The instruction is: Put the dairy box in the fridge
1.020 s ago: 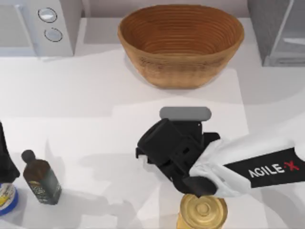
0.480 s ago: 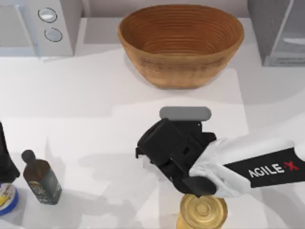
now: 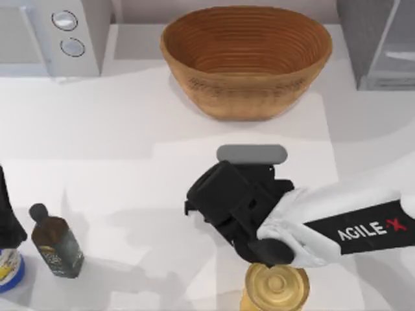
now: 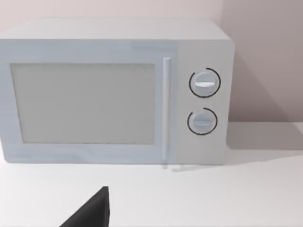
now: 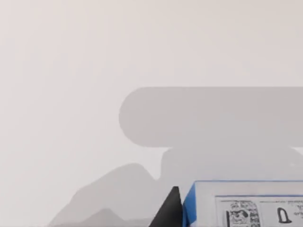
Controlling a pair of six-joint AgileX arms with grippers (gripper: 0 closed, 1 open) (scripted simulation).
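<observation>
while the right hand (image 3: 224,201) hangs over the counter (image 3: 130,129) near its middle, the dairy box (image 5: 246,203) sits just beside one fingertip (image 5: 169,210), perhaps touching; i cannot tell its grip. fridge (image 3: 379,42) stands far right. left hand (image 3: 6,214) parked at left edge.

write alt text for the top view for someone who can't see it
The right gripper is low over the white table at centre, near a brass can. A wicker basket stands behind, a white microwave far left, the grey fridge far right, a dark bottle near left.
</observation>
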